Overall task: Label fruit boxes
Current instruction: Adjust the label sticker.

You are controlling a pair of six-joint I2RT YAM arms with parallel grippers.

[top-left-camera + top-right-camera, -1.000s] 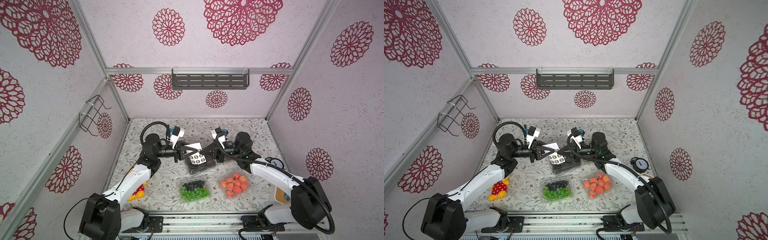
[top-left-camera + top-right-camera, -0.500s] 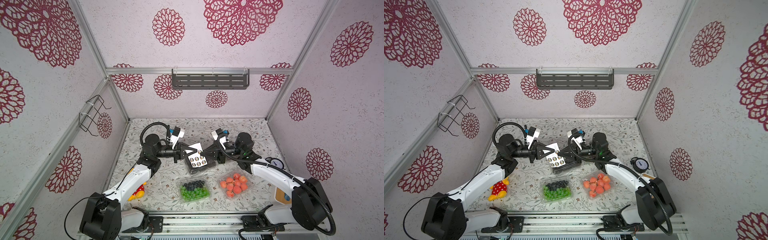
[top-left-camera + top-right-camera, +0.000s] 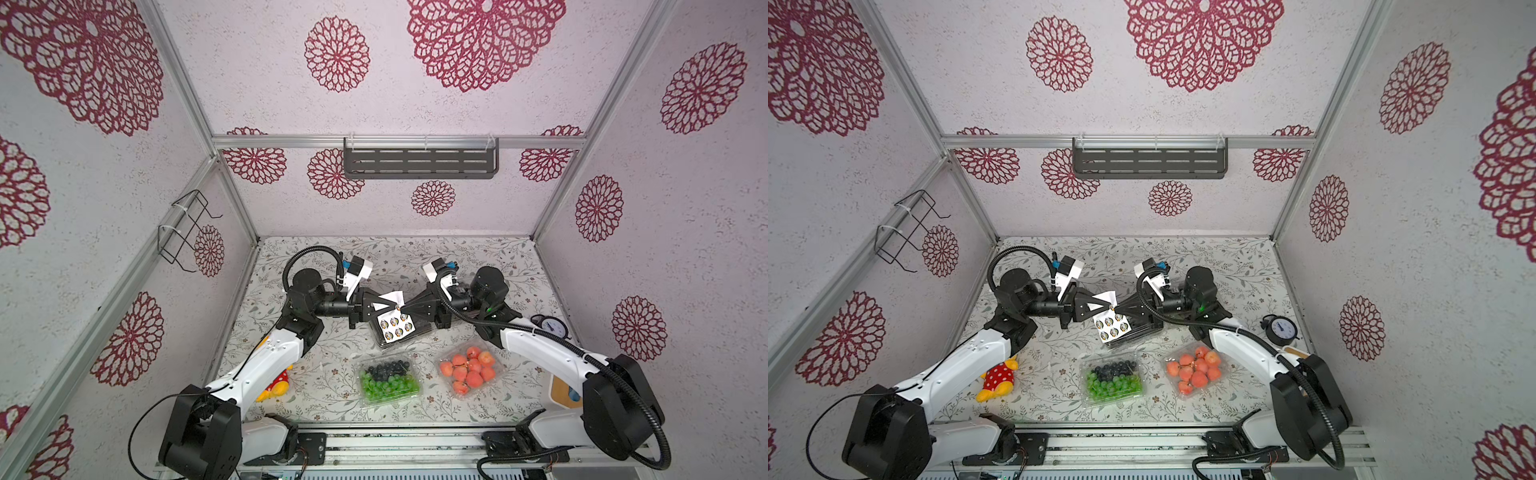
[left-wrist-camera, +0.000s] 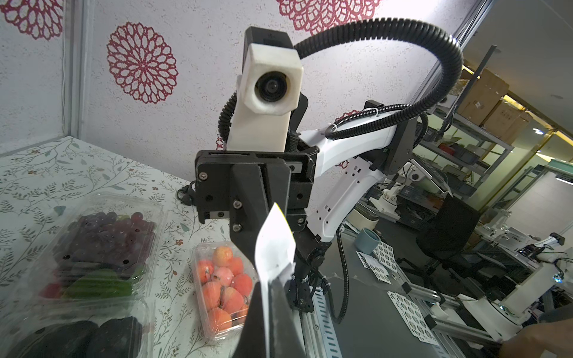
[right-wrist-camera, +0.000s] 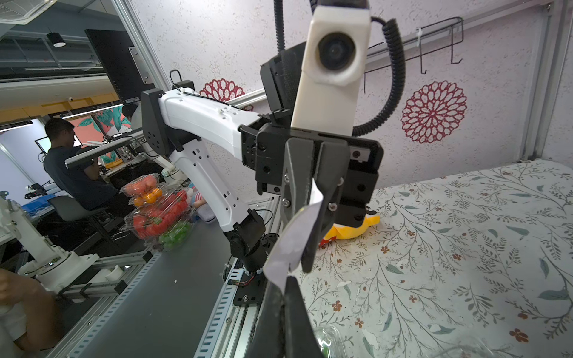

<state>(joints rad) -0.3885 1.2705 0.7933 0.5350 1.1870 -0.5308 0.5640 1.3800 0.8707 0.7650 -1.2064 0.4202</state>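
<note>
Above the dark-fruit boxes (image 3: 392,344), left gripper (image 3: 379,306) and right gripper (image 3: 401,307) both pinch the sticker sheet (image 3: 395,325); green box (image 3: 388,380) and orange box (image 3: 467,370) show no label yet.

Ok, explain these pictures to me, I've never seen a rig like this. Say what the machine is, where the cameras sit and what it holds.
Two robot arms work over a flowered table. Two pictures look down from overhead; the others come from a camera on each wrist. The left gripper and right gripper meet mid-table, both pinched shut on a white sticker sheet. On the table lie a box of green and blue fruit, a box of orange-red fruit and a plush toy.
</note>
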